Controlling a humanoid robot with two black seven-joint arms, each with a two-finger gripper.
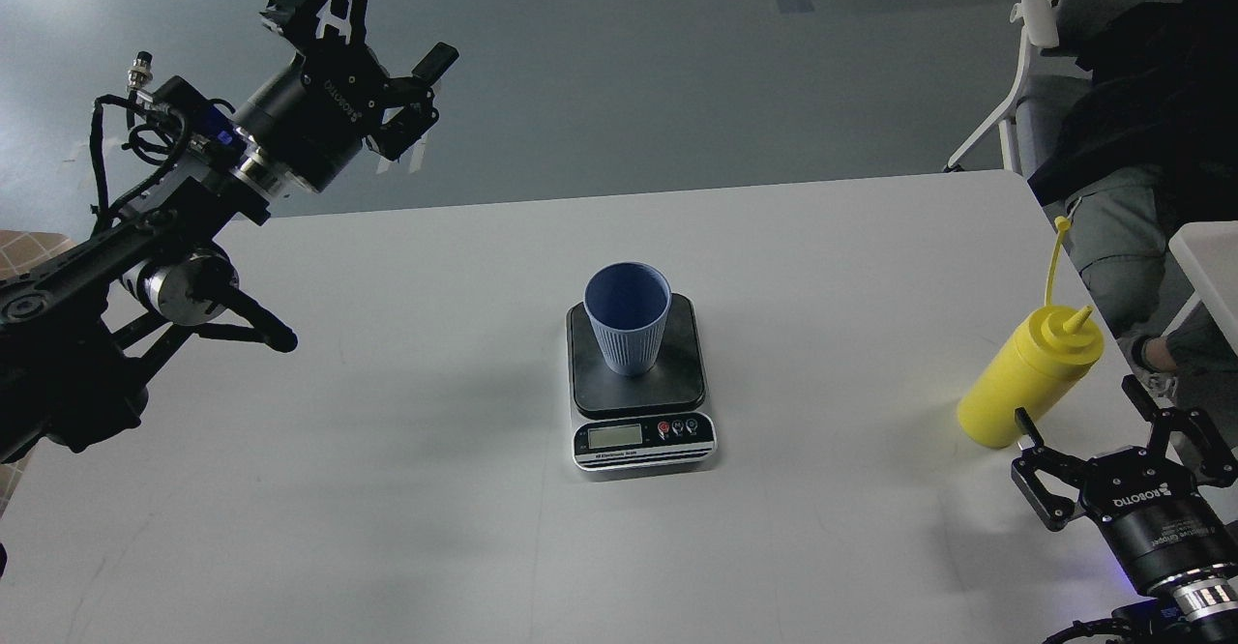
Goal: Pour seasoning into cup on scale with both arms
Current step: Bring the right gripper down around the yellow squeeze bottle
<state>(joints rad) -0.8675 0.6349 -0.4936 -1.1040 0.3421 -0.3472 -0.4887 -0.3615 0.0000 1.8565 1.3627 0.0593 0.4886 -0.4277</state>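
The light blue ribbed cup stands upright on the dark plate of the small scale at the table's middle. The yellow squeeze bottle stands upright near the right edge, its cap strap sticking up. My right gripper is open, low at the bottom right, just in front of the bottle's base, fingers apart on either side and not touching it. My left gripper is open and empty, raised high at the far left, beyond the table's back edge.
The white table fills the view. A chair and a seated person are past the right back corner. Another white surface juts in at the right edge.
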